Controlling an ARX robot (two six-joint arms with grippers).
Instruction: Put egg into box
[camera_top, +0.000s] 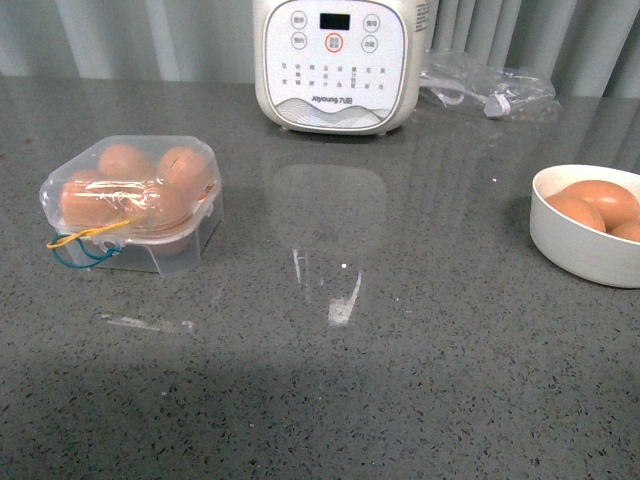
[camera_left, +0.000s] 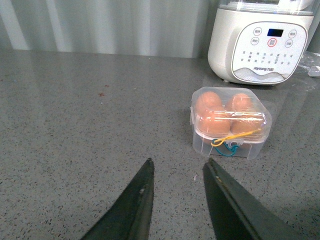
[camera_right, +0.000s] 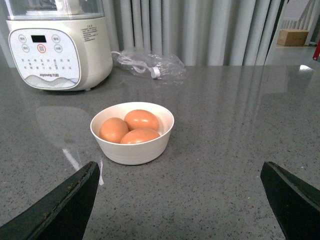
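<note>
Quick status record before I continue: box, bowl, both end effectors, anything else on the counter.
box: clear case on the counter's left side, lid shut, four eggs inside, yellow and teal loops at its front
bowl: white bowl on the right side, three eggs in it
left end effector: open, holding nothing, short of the box
right end effector: open wide, holding nothing, short of the bowl
appliance: white Joyoung cooker at the back
other: clear bag with a cable right of the cooker

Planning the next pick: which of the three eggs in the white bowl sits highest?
The back egg, on the cooker side of the bowl. It rests behind the other two, which lie lower toward the front rim.
</note>
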